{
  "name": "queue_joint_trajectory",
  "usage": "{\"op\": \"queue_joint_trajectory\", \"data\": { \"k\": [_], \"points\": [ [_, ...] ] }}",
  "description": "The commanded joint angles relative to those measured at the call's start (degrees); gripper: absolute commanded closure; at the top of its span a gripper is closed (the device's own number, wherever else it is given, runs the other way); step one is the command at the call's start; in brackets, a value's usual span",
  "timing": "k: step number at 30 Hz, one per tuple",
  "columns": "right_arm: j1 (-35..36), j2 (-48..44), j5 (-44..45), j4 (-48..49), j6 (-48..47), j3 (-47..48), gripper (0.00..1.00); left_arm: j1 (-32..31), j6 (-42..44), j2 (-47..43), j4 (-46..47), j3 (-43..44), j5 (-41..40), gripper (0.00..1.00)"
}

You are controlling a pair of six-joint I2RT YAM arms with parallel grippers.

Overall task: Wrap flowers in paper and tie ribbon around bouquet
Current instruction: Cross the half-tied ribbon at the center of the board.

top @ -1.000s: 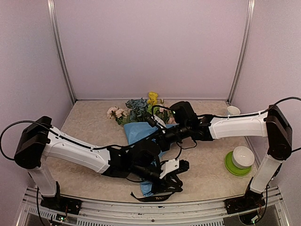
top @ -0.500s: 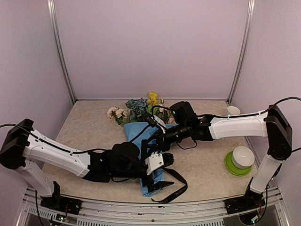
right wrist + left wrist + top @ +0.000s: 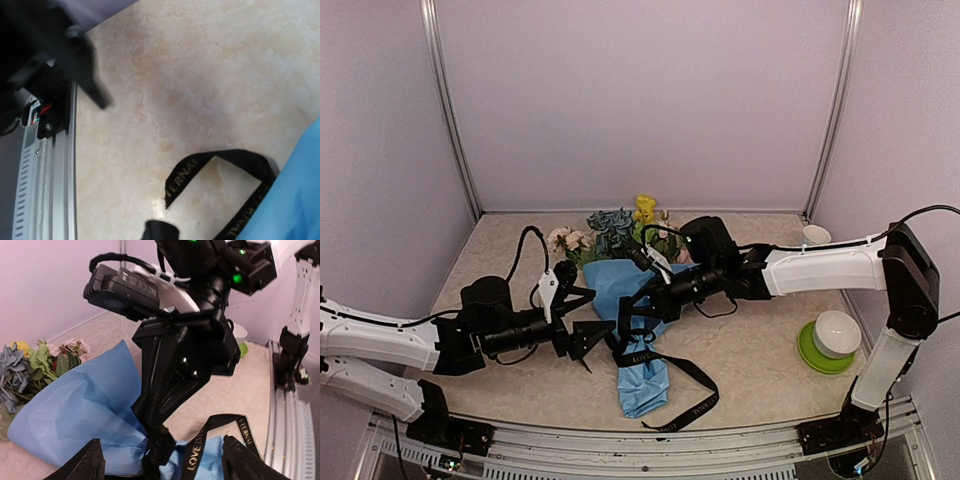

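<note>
Ribbon [image 3: 199, 450], floppy and slippery, pinched by closed right gripper [image 3: 632, 325] at bouquet [image 3: 620, 285] neck, mid-frame; stretch beside those fingers, likeliest hold for spread, empty left gripper [image 3: 588, 318].

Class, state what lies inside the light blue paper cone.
Pink, yellow and blue-green artificial flowers poke from its far end; their stems are hidden inside the light blue paper.

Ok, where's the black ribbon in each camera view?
Top external: the ribbon lies low at centre, crossing the light blue paper and looping off to its right.
Left wrist: ribbon at bottom, right of centre, lettering readable.
Right wrist: ribbon at bottom centre, a curled loop.
Shared landmark: the light blue paper, beside the ribbon in all three.
</note>
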Motion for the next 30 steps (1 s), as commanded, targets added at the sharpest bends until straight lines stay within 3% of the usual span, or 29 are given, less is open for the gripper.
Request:
{"op": "queue_joint_trajectory", "data": {
  "k": [1,4,7,11,19,21,22,24,25,28,30],
  "points": [
    [1.14,-0.93,-0.92,3.04,-0.9,0.06,1.0,1.84,-3.97,0.32,-0.6,-1.54,3.53,0.33],
    [2.26,-1.2,-1.35,3.45,-2.35,0.14,1.0,4.22,-3.21,2.84,-1.02,-1.03,10.61,0.33],
    [2.82,-0.81,-1.71,3.43,-3.07,0.56,1.0,4.98,-1.73,6.07,-0.8,0.35,11.15,0.3],
    [3.22,-0.41,-2.18,3.13,-3.26,1.15,1.0,7.2,-2.09,9.81,2.16,0.96,12.51,0.43],
    [3.27,0.62,-2.75,1.72,-4.13,2.29,1.0,7.46,-3.04,17.99,8.25,4.27,17.08,0.55],
    [3.29,0.69,-2.77,1.61,-4.36,2.28,1.0,7.44,-3.24,19.54,10.11,4.36,19.09,0.66],
    [3.3,0.63,-2.57,1.52,-4.55,2.35,1.0,7.43,-3.38,20.1,10.43,4.5,19.46,0.81],
    [3.27,0.41,-2.15,1.0,-4.89,2.39,1.0,7.46,-3.51,20.55,10.32,4.43,19.35,1.0],
    [3.27,0.27,-1.76,0.43,-5.16,2.42,1.0,7.51,-3.72,20.47,10.61,4.12,19.24,1.0],
    [2.99,-0.85,2.18,-2.12,-6.0,2.57,0.8,7.52,-3.99,19.84,12.52,2.31,19.39,1.0],
    [2.24,-2.07,7.05,-3.08,-5.82,1.39,0.72,7.57,-4.11,20.15,13.83,1.37,18.83,1.0]
  ]
}}
